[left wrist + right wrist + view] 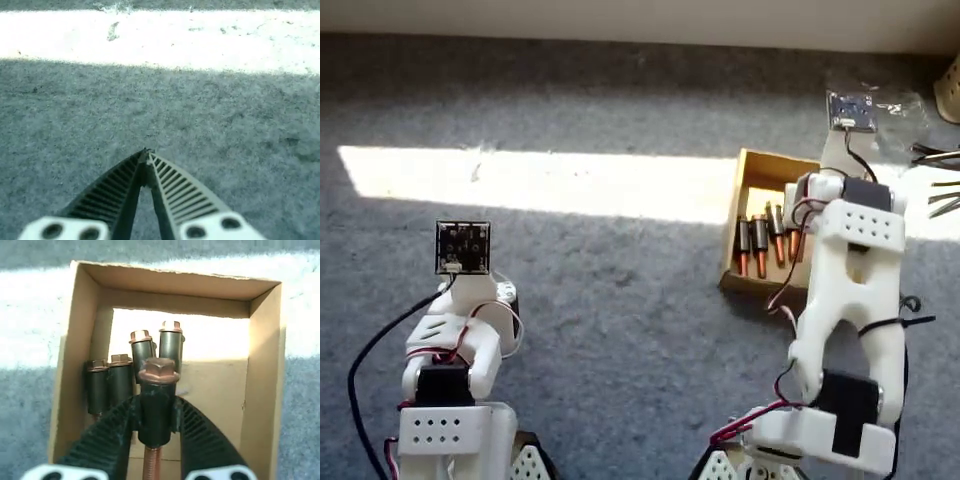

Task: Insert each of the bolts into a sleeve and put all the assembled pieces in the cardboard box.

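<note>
The right gripper point(155, 407) is clamped on a sleeve point(156, 424) with a bolt point(158, 371) seated in it, held over the box point(175, 277). Four assembled pieces point(141, 352) are laid side by side inside the box. The left gripper point(146, 156) is closed on nothing, held above the grey carpet point(225, 125), well apart from the box.

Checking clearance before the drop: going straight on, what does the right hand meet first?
Likely the two sleeved bolts just ahead of the piece in the right hand, inside the cardboard box; depth is unclear, maybe the box floor.
</note>
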`<move>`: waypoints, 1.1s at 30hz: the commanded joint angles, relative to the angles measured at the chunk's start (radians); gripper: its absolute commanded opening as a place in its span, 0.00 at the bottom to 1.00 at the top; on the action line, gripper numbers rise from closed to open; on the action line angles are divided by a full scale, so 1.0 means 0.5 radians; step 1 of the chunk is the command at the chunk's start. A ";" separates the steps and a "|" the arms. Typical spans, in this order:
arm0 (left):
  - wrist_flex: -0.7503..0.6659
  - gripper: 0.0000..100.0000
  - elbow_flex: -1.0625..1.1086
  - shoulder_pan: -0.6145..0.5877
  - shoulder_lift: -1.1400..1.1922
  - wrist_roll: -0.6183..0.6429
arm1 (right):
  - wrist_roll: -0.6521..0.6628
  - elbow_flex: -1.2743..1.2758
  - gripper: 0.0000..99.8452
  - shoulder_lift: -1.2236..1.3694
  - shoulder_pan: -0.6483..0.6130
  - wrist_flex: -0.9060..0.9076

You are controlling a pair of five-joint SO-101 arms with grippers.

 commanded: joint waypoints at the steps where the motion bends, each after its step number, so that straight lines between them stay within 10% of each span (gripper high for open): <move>1: 0.012 0.00 -0.008 -0.005 -0.020 -0.006 | 0.025 -0.262 0.03 0.180 0.069 0.008; 33: -0.049 0.00 0.051 -0.002 -0.023 -0.006 | 0.025 -0.480 0.03 0.686 0.121 0.008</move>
